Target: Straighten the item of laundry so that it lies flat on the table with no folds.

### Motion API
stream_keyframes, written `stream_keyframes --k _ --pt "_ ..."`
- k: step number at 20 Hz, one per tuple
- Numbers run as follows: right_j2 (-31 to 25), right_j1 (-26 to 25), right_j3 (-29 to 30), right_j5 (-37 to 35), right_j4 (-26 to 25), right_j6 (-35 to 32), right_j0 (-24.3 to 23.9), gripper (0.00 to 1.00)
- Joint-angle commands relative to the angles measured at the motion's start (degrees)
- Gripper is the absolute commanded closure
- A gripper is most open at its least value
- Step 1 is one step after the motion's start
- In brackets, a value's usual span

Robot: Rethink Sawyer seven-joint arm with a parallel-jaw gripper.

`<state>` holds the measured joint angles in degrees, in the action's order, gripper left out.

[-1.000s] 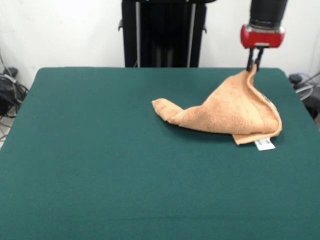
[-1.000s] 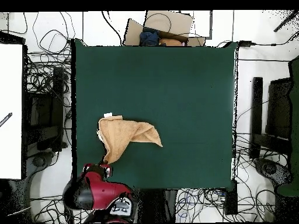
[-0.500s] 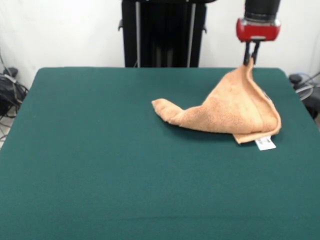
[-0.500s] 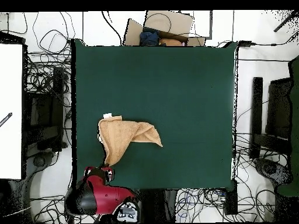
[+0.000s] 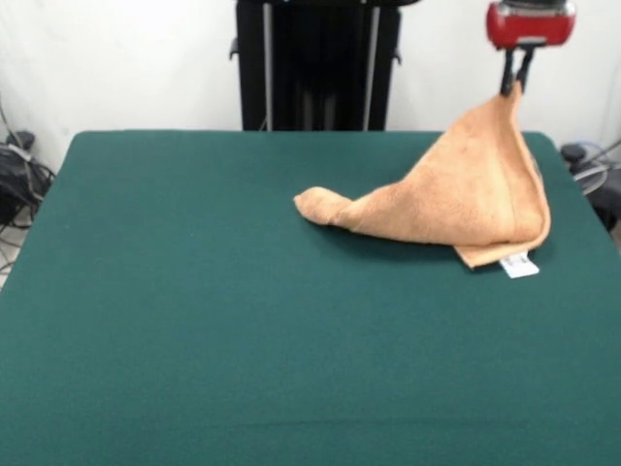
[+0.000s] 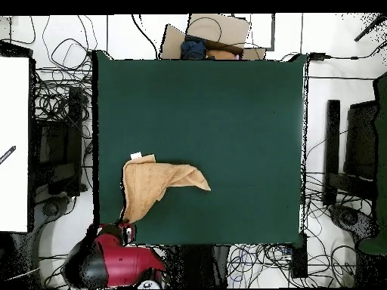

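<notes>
I am holding one corner of the orange-tan terry hand towel (image 5: 456, 199) pinched in the closed gripper (image 5: 515, 85), raised above the green table (image 5: 194, 320) so the cloth is hanging in a tent and its folds can open. The towel's lower edge and rolled far end are resting on the table; the white tag (image 5: 519, 265) is lying just beside that edge. Overhead, the towel (image 6: 155, 185) is sitting near one table (image 6: 242, 113) edge, so overhang is the likely risk.

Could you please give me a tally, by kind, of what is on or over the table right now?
Towels: 1, orange-tan towel, one corner lifted
White tags showing on it: 1, tag
Grippers: 1, gripper, pinching the towel's top corner
Tables: 1, green table
Total: 4
</notes>
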<state>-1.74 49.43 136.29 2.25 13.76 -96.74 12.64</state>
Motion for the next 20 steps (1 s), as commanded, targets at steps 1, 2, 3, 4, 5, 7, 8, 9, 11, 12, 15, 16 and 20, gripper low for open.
stream_keyframes --k 1,2,3,4,5,7,8,9,11,12,15,16,20 --pt "6.9 6.2 -3.9 -14.9 3.6 -13.1 6.6 1.00" --pt "7.5 6.8 -4.3 -16.2 3.4 -13.6 7.2 1.00" --pt "8.4 6.8 -5.3 -17.2 3.2 -13.7 7.8 1.00" --pt "8.5 7.2 -5.5 -18.1 3.1 -14.0 8.0 1.00" --pt "9.0 7.7 -5.8 -19.1 2.9 -14.3 8.6 1.00" --pt "9.8 8.3 -6.5 -20.8 2.4 -14.6 9.2 1.00" --pt "10.5 8.7 -7.0 -22.0 2.1 -14.8 9.7 1.00" --pt "11.2 9.0 -7.5 -23.2 1.8 -15.0 10.1 1.00" --pt "12.6 9.6 -8.7 -25.6 1.2 -15.4 11.2 1.00" --pt "13.1 9.9 -9.1 -26.6 1.0 -15.6 11.5 1.00" --pt "14.3 9.9 -10.6 -28.8 0.5 -15.7 12.2 1.00" --pt "14.6 10.0 -10.9 -29.3 0.4 -15.7 12.4 1.00" --pt "15.9 10.4 -12.4 -31.9 0.1 -16.1 13.4 1.00"
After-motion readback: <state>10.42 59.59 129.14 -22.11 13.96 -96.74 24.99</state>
